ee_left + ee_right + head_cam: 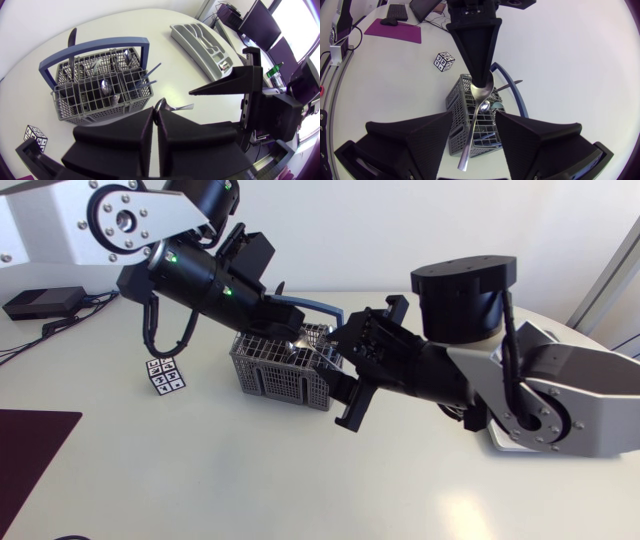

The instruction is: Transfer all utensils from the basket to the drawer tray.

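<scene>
The grey wire basket with a blue handle holds several utensils. Just above its right end, my left gripper is shut on the bowl of a spoon. The spoon's handle hangs down between the fingers of my right gripper. Those fingers stand on either side of the handle without touching it, so that gripper is open. In the head view the right gripper meets the left one over the basket. The grey drawer tray lies right of the basket.
A small marker cube stands left of the basket. A dark purple mat lies at the near left, and a black box with cables sits at the far left. My right arm reaches in from the right side.
</scene>
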Controlling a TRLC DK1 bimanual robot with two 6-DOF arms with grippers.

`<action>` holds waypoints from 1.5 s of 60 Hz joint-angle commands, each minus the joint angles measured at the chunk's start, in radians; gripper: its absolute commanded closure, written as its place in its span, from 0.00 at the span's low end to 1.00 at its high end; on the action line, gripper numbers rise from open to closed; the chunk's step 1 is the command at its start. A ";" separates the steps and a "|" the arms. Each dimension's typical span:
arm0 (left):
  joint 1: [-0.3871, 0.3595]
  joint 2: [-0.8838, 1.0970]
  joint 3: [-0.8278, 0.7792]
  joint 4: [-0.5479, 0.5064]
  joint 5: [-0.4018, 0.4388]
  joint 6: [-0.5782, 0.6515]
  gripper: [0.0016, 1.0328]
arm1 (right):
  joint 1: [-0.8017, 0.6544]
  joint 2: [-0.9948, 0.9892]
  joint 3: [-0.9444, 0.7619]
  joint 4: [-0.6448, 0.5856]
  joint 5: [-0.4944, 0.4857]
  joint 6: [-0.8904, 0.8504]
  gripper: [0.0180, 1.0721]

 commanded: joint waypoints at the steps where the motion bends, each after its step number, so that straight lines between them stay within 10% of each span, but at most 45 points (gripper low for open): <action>1: 0.006 0.013 -0.001 0.008 0.021 -0.024 0.97 | 0.010 0.026 -0.023 0.020 0.016 0.026 0.58; 47: -0.001 0.000 0.002 -0.010 0.073 -0.024 0.96 | 0.033 0.078 -0.019 0.057 0.063 0.024 0.89; 61: -0.010 -0.017 0.013 -0.015 0.080 -0.019 0.76 | 0.035 0.072 -0.032 0.052 0.055 0.029 0.90; 73: 0.004 -0.063 0.073 -0.015 0.080 -0.024 0.34 | 0.033 0.037 -0.057 0.018 0.019 0.027 0.90; 90: 0.108 -0.132 0.068 -0.002 -0.022 0.048 0.28 | -0.097 -0.086 -0.097 -0.137 -0.142 0.014 0.90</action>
